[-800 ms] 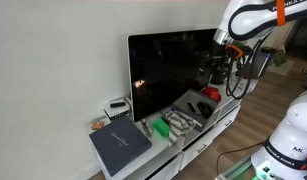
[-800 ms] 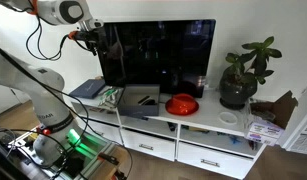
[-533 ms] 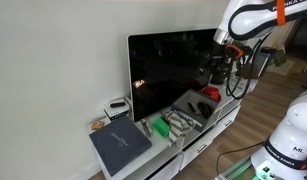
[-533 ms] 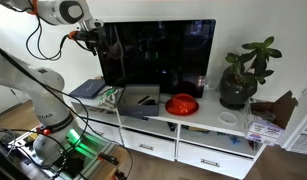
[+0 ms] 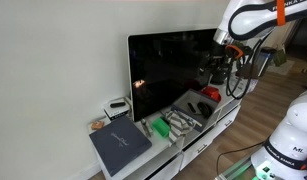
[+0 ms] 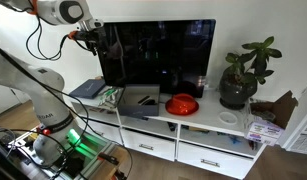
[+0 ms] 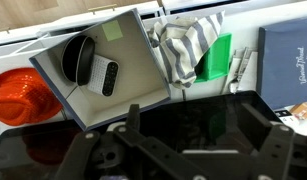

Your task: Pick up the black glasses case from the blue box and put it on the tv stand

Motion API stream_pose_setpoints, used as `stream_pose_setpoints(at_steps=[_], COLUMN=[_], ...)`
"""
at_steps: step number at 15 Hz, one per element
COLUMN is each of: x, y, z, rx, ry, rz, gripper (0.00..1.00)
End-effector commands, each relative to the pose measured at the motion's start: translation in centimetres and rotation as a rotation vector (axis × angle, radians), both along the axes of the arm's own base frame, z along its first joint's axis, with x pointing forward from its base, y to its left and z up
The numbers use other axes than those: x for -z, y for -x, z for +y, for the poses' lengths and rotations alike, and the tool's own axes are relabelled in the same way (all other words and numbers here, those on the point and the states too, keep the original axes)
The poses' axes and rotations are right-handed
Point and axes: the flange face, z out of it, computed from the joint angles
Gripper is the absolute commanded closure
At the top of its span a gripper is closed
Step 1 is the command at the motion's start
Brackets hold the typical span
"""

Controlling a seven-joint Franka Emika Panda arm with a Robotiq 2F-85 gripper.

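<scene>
The claw (image 7: 193, 120) is hanging in front of the television (image 6: 158, 55), its fingers spreading wide and gripping nothing. The black glasses case (image 7: 78, 58) is lying inside the blue box (image 7: 138, 65) beside a grey remote (image 7: 107, 76), the box sitting on the tv stand (image 6: 208, 128) just beside a red object (image 7: 21, 95)

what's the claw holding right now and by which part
Nothing: the claw is open and empty in front of the tv, and the black glasses case lies in the blue box.
</scene>
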Motion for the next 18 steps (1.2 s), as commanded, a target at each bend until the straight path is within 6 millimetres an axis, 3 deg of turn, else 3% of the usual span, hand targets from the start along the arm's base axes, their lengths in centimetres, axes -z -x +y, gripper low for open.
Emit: stream_pose_setpoints(at_steps=[1, 3, 12, 18], x=[0.5, 2.5, 16.0, 24.4], y=[-1.0, -1.8, -6.5, -7.3], z=[-0.6, -1.9, -9.4, -13.1], rx=[0.039, 0.104, 0.271, 0.33], ry=[0.004, 0.017, 0.1, 0.183], rz=[0.011, 0.043, 0.055, 0.089], gripper=[0.0, 0.0, 0.0, 0.0])
